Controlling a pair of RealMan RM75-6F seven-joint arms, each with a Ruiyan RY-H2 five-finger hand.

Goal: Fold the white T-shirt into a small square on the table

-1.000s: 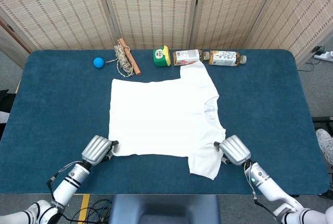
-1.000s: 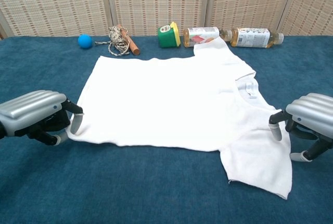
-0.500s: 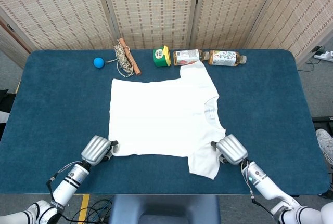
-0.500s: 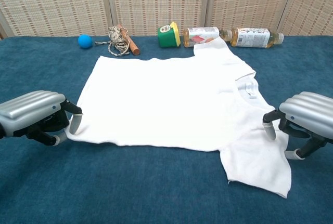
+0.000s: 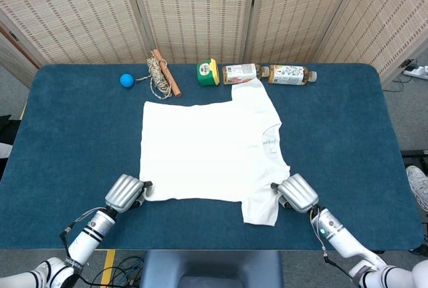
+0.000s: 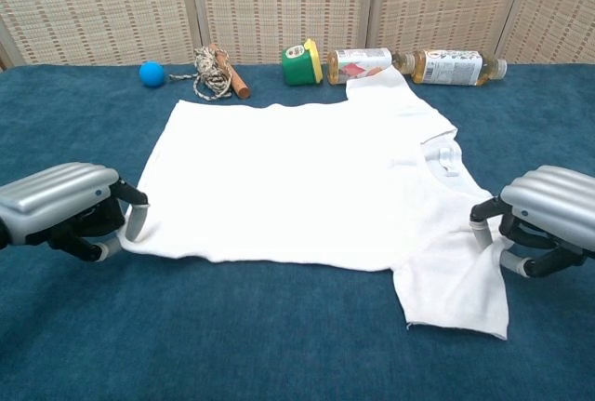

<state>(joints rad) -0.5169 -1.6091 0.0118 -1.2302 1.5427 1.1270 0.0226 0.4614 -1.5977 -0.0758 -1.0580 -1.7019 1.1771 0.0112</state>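
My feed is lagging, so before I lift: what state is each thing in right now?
T-shirt: spread flat, unfolded.
Left robot hand: fingers on the shirt's near hem corner.
Right robot hand: fingers on the near sleeve's edge.
Bottles: two, lying on their sides.
Green jar: on its side.
Rope: bundled.
Ball: resting.

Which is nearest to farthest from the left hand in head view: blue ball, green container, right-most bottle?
From the left hand:
1. Blue ball, far edge of the table, almost straight ahead of the hand.
2. Green container, far edge, near the middle.
3. Right-most bottle, far edge, lying on its side well to the right.
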